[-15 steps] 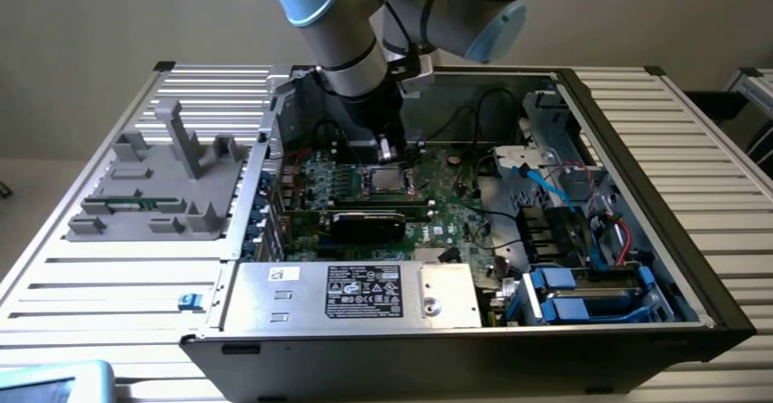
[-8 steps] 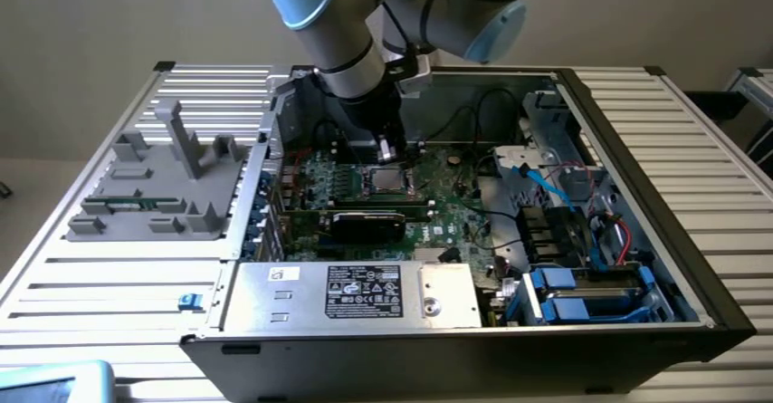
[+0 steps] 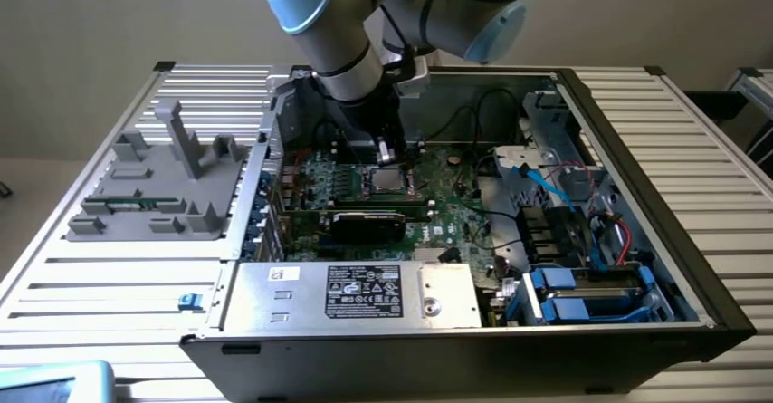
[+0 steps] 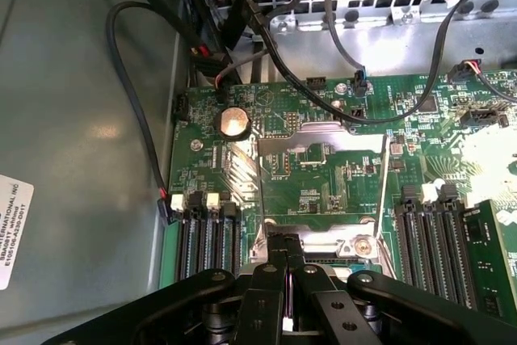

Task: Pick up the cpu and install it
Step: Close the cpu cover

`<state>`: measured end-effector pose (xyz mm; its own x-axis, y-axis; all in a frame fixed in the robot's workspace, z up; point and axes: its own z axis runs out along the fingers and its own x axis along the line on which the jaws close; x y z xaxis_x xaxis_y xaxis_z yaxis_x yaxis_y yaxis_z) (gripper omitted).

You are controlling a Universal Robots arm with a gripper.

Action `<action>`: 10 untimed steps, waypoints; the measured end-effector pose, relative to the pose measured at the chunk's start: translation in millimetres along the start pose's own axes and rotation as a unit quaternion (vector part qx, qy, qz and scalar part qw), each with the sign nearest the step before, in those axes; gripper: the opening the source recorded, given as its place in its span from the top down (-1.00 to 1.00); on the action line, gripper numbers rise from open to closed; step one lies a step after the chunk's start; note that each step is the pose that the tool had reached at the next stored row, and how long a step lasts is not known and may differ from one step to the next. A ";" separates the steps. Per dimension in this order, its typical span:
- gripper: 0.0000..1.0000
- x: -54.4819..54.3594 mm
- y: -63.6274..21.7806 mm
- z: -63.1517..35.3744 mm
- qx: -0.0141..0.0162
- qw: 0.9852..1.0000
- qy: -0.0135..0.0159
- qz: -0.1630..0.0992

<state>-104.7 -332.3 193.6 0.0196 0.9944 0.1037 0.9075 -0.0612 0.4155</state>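
Gripper at my wrist, fingers pressed together, hanging inside the open computer case over the green motherboard. Silver-topped cpu lying flat at the socket position, just beneath my fingertips in the exterior view; whether I touch it I cannot tell. Wrist view: metal socket frame directly ahead of my fingers, black memory slots flanking it.
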 end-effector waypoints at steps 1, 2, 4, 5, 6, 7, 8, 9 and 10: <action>0.77 0.0 -0.3 0.3 -0.001 1.000 0.000 0.000; 0.77 0.0 -0.6 0.5 -0.001 1.000 0.000 0.000; 0.77 -0.1 -1.2 0.8 -0.003 1.000 0.000 0.000; 0.77 -0.1 -1.4 0.9 -0.003 1.000 0.001 0.000; 0.77 -0.1 -1.6 1.0 -0.004 1.000 0.001 0.000; 0.77 -0.2 -1.9 1.2 -0.004 1.000 0.001 0.000; 0.77 -0.2 -2.2 1.4 -0.005 1.000 0.001 0.000; 0.77 -0.2 -2.5 1.5 -0.005 1.000 0.001 0.000; 0.77 -0.3 -2.8 1.6 -0.005 1.000 0.001 0.000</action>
<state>-106.6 -332.2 190.9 0.0186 0.9942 0.1056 0.9032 -0.0620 0.4247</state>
